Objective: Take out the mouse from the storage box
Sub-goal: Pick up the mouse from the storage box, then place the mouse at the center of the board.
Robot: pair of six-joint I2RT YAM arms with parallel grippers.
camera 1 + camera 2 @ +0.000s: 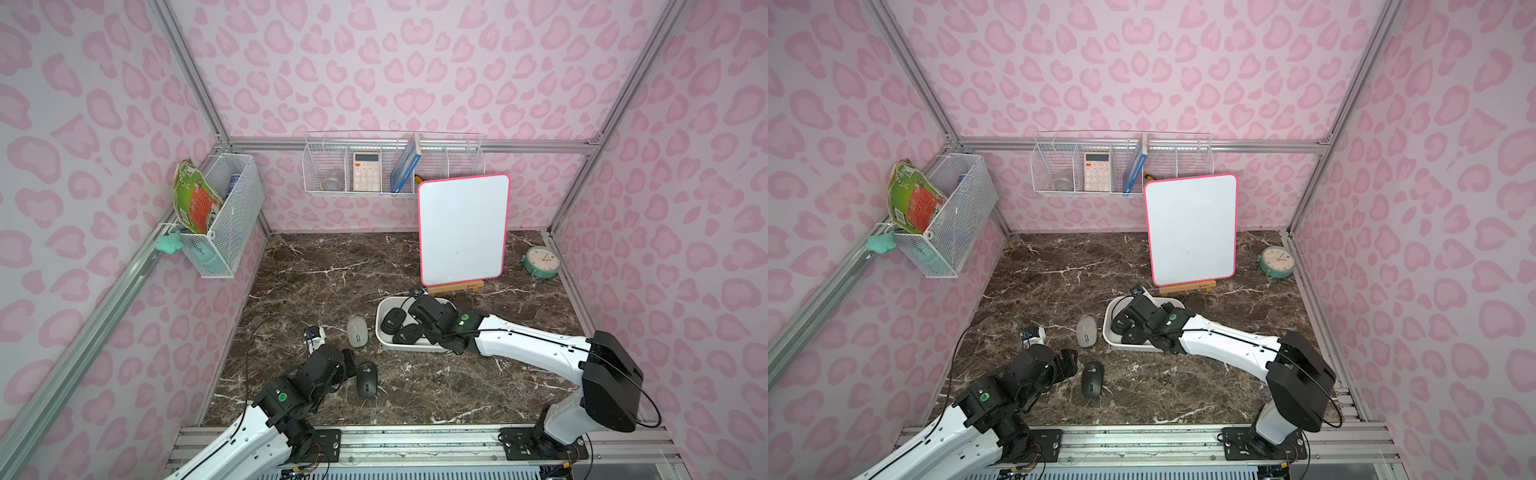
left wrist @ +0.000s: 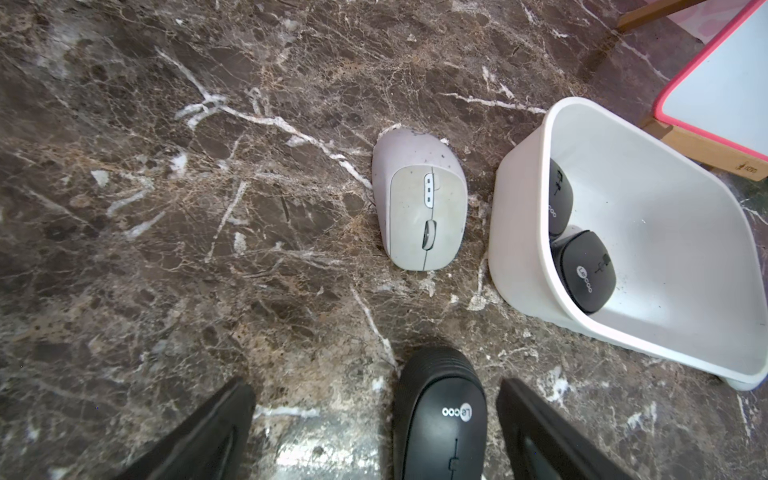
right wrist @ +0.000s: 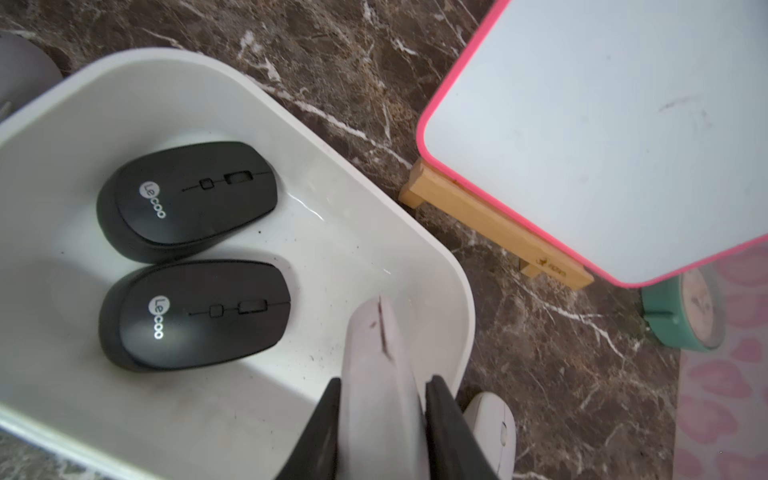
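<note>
Nearest, the left gripper [image 2: 374, 399] is recorded with jaws spread wide and nothing gripped. A black mouse [image 2: 440, 419] lies on the marble bench [image 2: 166, 208] between its fingers, apart from both. At 12 o'clock of that mouse a grey mouse [image 1: 357, 330] is laid flat. Just beside it, at 3 o'clock, the storage box [image 1: 379, 328] is set, with two black mice [image 3: 187, 199] lodged side by side inside. The right gripper [image 3: 384, 382] is clamped on a pale mouse [image 3: 374, 345], held edgewise over the box's inside by a corner; whether the box floor is touched cannot be told. A white mouse [image 3: 492, 432] is seen on the bench just outside that corner. At 12 o'clock of the box a pink-edged whiteboard [image 1: 463, 228] is propped on a wooden stand [image 1: 455, 287], and at its 3 o'clock a green clock [image 1: 541, 261] is placed near the wall. Farthest, wire baskets [image 1: 395, 166] are hung on the back wall, with a calculator [image 1: 366, 171] in one compartment.
</note>
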